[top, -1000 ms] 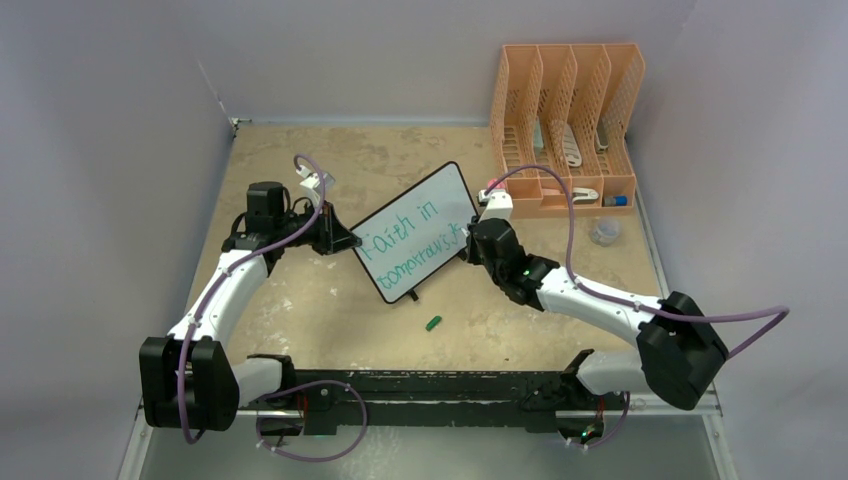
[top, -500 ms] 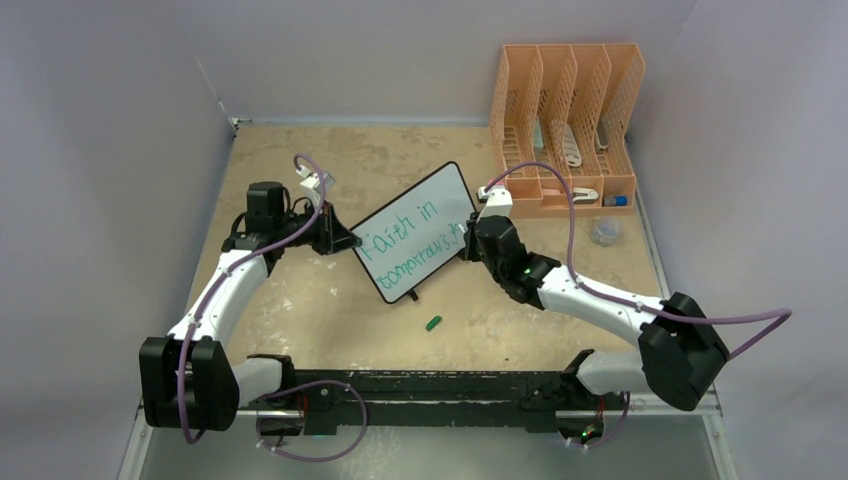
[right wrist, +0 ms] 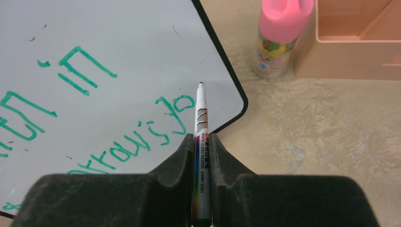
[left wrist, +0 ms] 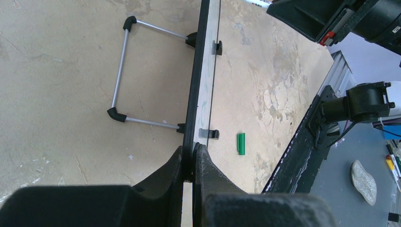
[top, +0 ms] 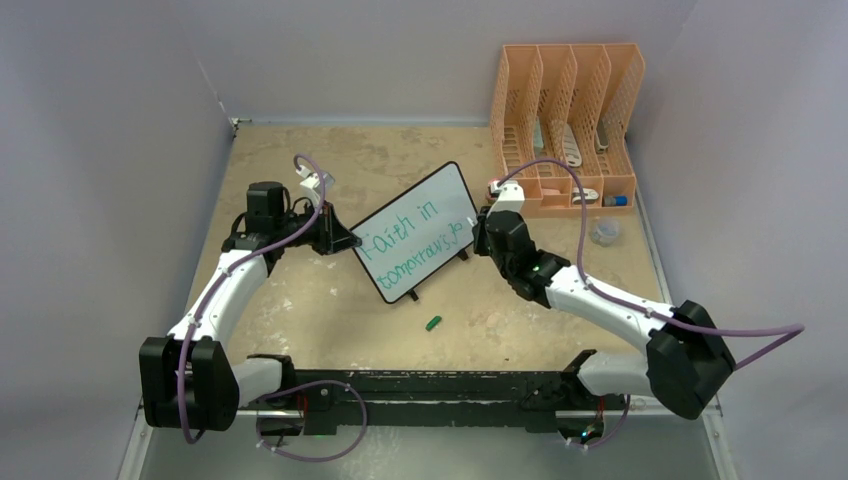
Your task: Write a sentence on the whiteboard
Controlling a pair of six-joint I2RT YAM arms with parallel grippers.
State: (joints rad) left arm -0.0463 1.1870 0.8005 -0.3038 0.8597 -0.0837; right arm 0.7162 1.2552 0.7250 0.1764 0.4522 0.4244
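Right tool (right wrist: 202, 142) clamps the marker (right wrist: 201, 111), tip beside the last letters of the sentence (top: 425, 252); left tool (left wrist: 193, 153) pinches the edge of the whiteboard (top: 440, 195), mid-worktop. Remaining letters likely need light, small strokes: little bare board lies between tip and frame.

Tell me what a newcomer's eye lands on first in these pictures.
The whiteboard stands tilted mid-table, with green lettering across it. The left gripper clamps its edge, while the right gripper holds a marker, tip near the last letters. At far right stands an orange file rack.
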